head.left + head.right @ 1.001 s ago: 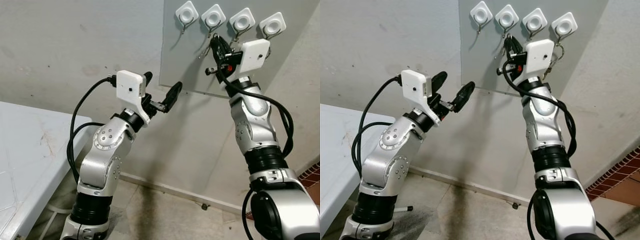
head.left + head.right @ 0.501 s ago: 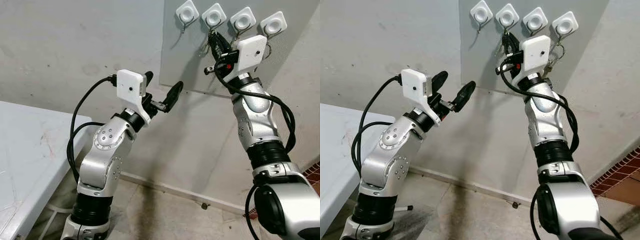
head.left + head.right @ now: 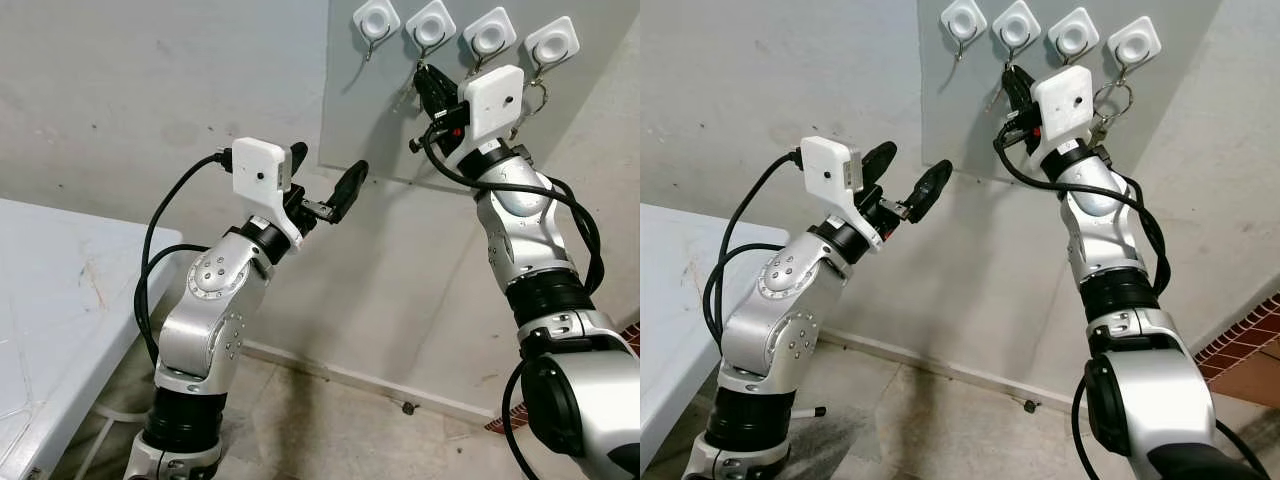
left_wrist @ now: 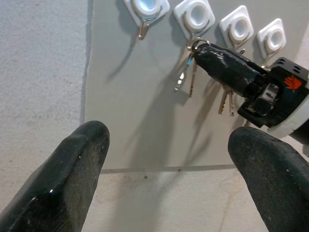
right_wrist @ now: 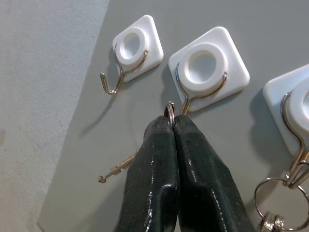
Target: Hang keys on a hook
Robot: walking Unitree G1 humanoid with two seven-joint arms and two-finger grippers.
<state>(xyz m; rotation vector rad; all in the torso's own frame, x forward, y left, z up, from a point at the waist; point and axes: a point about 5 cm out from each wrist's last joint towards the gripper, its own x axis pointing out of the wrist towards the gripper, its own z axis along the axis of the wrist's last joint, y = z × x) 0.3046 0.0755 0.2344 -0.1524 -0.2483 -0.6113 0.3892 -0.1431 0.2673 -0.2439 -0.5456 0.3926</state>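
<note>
Head view: the right pincer (image 3: 428,82) is still up at the grey board (image 3: 345,110) by the second hook (image 3: 431,24), so hanging looks imminent. Left wrist: left pincer (image 4: 169,164) spread wide, idle, watching. Right wrist: fingers (image 5: 154,179) pressed together, pinching the keys (image 5: 170,112) by the ring, just touching that hook's wire.
</note>
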